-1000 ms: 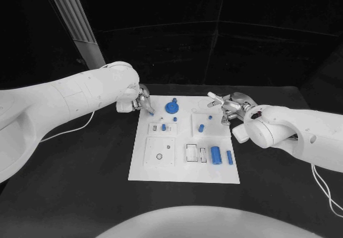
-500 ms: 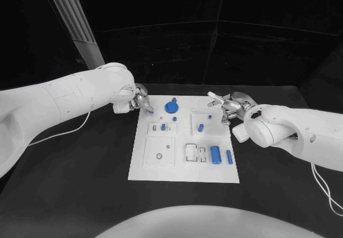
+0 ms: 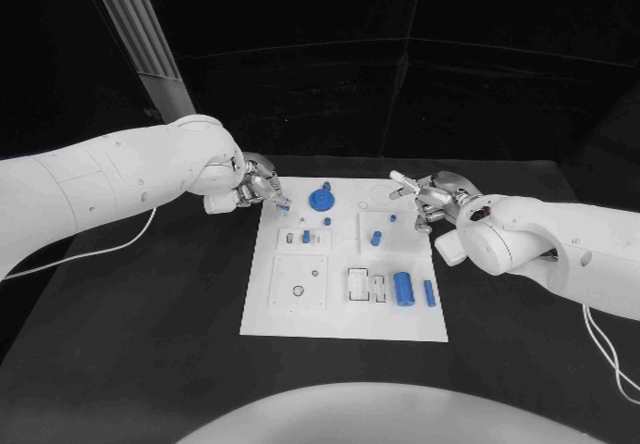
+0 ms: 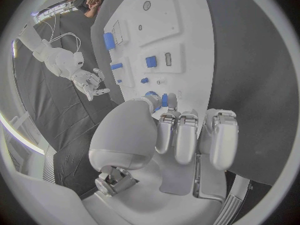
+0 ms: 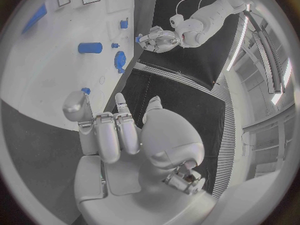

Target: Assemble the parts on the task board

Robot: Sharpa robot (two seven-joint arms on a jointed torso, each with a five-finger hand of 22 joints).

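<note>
Matte black table (image 3: 147, 314), black backdrop wall behind, pale ribbed vertical column (image 3: 150, 55) at far left, bright ceiling strip lights (image 5: 270, 65).

Task board (image 3: 340, 314): white plate on black table (image 3: 133, 333). Parts blue: round knob (image 3: 319, 198), upright cylinder (image 3: 401, 287), slim bar (image 3: 428, 293), short peg (image 3: 376, 239). Left hand (image 3: 253, 190) and right hand (image 3: 424, 199) silver; arms white. Small blue piece (image 4: 164, 100) at the left fingertips.

The head view looks steeply down from above at the desk (image 3: 147, 305) and the whole task board (image 3: 344, 324), while each wrist view sits close behind its own fingers, both sharing that board (image 4: 181, 30) (image 5: 56, 50).
</note>
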